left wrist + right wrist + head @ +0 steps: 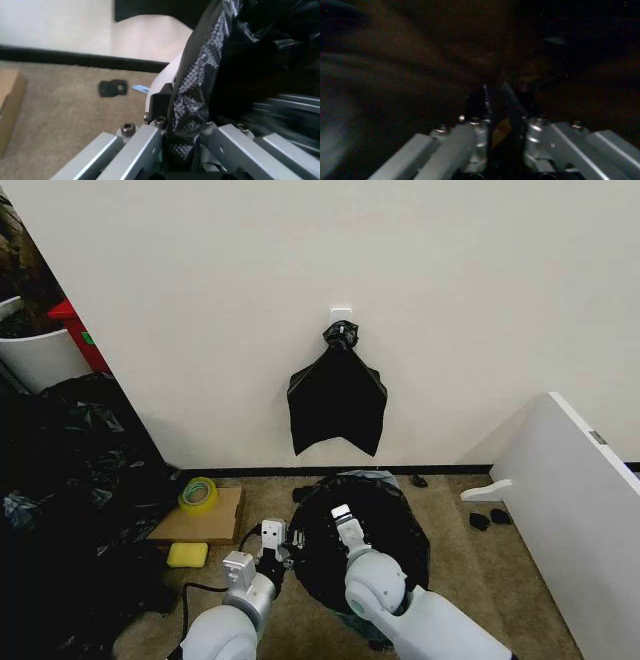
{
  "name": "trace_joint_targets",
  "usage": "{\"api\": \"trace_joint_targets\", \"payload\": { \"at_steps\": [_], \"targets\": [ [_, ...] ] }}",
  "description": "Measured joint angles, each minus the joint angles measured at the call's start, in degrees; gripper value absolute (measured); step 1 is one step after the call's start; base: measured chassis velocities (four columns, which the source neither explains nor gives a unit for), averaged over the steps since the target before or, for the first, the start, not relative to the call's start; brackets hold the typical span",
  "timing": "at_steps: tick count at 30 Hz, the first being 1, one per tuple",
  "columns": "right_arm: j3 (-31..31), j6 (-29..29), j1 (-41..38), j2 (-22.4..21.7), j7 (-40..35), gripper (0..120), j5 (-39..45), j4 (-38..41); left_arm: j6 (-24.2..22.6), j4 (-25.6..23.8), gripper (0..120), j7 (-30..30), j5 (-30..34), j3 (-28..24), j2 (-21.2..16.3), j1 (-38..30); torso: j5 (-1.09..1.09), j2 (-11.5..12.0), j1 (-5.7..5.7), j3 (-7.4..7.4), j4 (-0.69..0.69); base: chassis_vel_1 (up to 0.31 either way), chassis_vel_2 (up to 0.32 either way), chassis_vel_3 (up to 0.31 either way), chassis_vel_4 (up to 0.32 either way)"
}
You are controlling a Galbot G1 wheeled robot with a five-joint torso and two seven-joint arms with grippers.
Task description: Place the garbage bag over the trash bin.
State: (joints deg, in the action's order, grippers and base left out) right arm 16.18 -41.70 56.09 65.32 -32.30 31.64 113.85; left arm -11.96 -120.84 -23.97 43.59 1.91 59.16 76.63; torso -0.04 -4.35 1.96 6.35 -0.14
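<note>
One garbage bag (385, 525) is draped over the one trash bin (162, 80) on the carpet near the robot, left gripper (281, 554) pinched on the bag's left edge, right gripper (352, 538) down inside it, slightly open.

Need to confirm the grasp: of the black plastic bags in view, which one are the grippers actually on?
The garbage bag spread over the bin on the floor, pinched by the left gripper; the right gripper is inside it. The knotted bag hangs on the wall, untouched.
</note>
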Motion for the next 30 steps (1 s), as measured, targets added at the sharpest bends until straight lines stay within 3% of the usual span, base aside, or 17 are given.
{"api": "trace_joint_targets", "payload": {
  "at_steps": [3, 9, 13, 16, 21, 23, 30],
  "targets": [
    [-1.57, -0.01, 1.34, -2.92, 3.26, 28, 2.85, 6.45, -0.75, 1.05, 0, -1.96, 3.52, 1.94, 0.22, -1.07, 0.0, 0.0, 0.0, 0.0, 0.0, 0.0, 0.0, 0.0, 0.0],
    [-6.98, 0.34, 3.4, -6.84, 7.8, 46, 8.69, 14.3, -1.56, 2.03, 0, -4.46, 7.41, 3.67, 0.39, -1.88, 0.01, 0.0, 0.0, 0.0, 0.0, 0.0, 0.0, 0.0, 0.0],
    [-12.9, 1.45, 6.21, -10.0, 12.37, 59, 13.85, 20.74, -2.4, 2.02, 0, -6.54, 11.0, 4.53, 0.78, -1.43, 0.0, 0.0, 0.0, 0.0, -0.01, 0.0, 0.0, 0.0, 0.0],
    [-18.2, 3.74, 12.34, -12.28, 17.07, 77, 15.22, 25.91, -3.09, 1.49, 0, -8.13, 14.71, 5.13, 1.12, -0.81, 0.0, 0.0, 0.0, 0.0, 0.01, 0.0, 0.0, 0.0, 0.0],
    [-24.08, 6.52, 20.34, -11.92, 20.54, 88, 13.48, 28.24, -3.41, 1.43, 0, -9.91, 17.53, 5.78, 1.28, -1.06, 0.01, 0.0, 0.0, -0.01, -0.03, 0.0, 0.0, 0.0, 0.0],
    [-29.29, 9.55, 26.06, -10.72, 22.92, 98, 11.83, 28.79, -3.52, 1.42, 0, -11.49, 19.57, 6.44, 1.38, -1.08, 0.0, 0.0, 0.0, 0.0, -0.01, 0.0, 0.0, 0.0, 0.0],
    [-39.86, 14.49, 34.43, -7.88, 26.21, 100, 11.34, 27.73, -4.1, 1.49, 0, -14.39, 23.59, 9.71, 1.22, -0.6, 0.0, 0.0, 0.0, -0.01, 0.0, 0.0, 0.0, 0.0, 0.0]
  ]
}}
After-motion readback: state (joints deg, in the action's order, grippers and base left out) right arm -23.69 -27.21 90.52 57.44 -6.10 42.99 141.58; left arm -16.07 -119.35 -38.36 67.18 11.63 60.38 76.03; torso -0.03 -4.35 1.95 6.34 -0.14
